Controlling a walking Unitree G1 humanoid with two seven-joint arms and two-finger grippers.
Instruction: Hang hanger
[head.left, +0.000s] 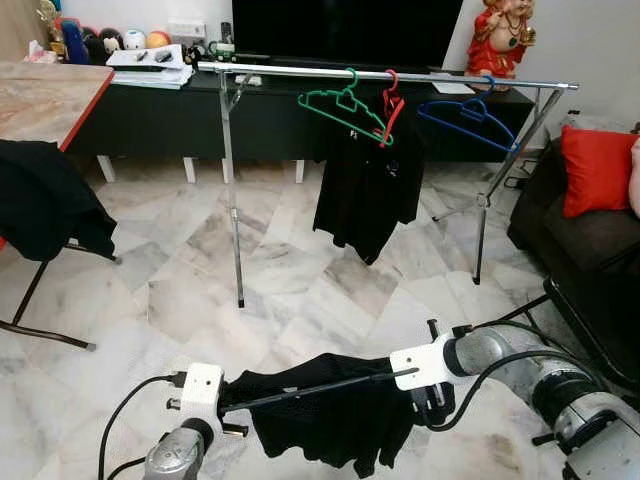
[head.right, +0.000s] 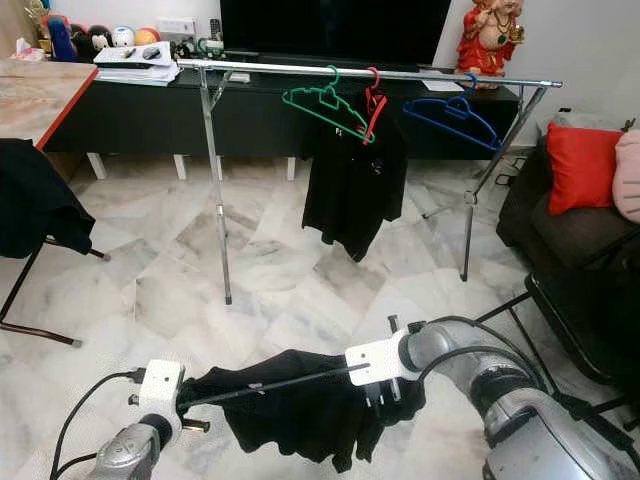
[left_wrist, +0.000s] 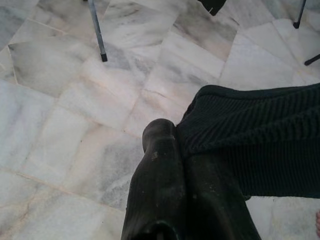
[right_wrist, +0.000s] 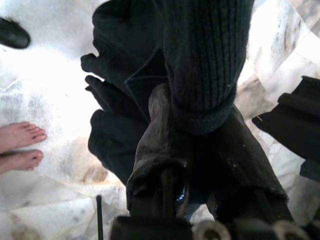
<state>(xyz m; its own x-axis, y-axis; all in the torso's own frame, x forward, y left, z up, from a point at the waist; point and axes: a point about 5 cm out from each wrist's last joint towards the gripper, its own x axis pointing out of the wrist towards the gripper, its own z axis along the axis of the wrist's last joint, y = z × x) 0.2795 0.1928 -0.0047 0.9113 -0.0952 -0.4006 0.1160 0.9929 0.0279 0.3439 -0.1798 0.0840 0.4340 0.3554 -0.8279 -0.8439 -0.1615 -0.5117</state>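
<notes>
A marble floor (head.left: 300, 270) is seen under a long metal clothes rail (head.left: 300, 70) that is stood before a dark TV bench (head.left: 150, 115). On the rail a black shirt (head.left: 368, 190) is hung from a red hanger (head.left: 392, 105), with a green hanger (head.left: 345, 108) just beside it on the robot's left and a blue hanger (head.left: 470, 120) on its right, both bare. A dark sofa with a red cushion (head.left: 596, 168) is placed at the right, and a chair draped with black cloth (head.left: 45, 205) at the left. Low in the foreground a black garment (head.left: 330, 415) is stretched between the two arms, well apart from the rail. Its ribbed edge is pinched by the left gripper (left_wrist: 182, 150), whose fingers are pressed together on it. The other end is clamped by the right gripper (right_wrist: 192, 120), its fingers closed on a ribbed cuff. A person's bare feet (right_wrist: 20, 145) are seen on the floor in the right wrist view.
</notes>
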